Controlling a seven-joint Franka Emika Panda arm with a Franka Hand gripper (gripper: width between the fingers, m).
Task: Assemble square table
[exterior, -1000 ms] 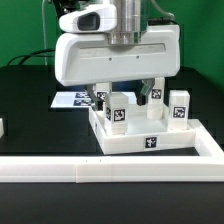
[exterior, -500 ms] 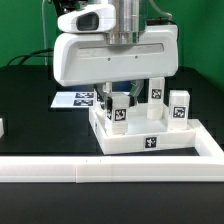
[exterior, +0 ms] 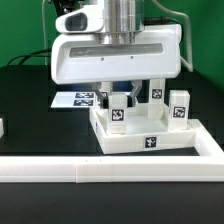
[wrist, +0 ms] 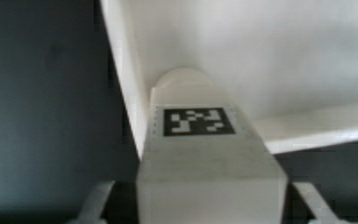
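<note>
A long white border rail [exterior: 100, 170] fronts the black table [exterior: 30, 100]; marker board [exterior: 75, 99] behind.

I see the square top [exterior: 150, 140] in plain white, with a black-and-white square tag on its front wall. Each white leg [exterior: 118, 112] standing on it carries a checkered black-and-white tag; the one at three o'clock [exterior: 179, 106] shows one. My wrist view gives a white leg [wrist: 201, 150] with one black tag. The table [exterior: 30, 120] is black, the border rail [exterior: 110, 170] white, the marker board [exterior: 78, 99] white with black tags, the backdrop [exterior: 205, 50] green.
</note>
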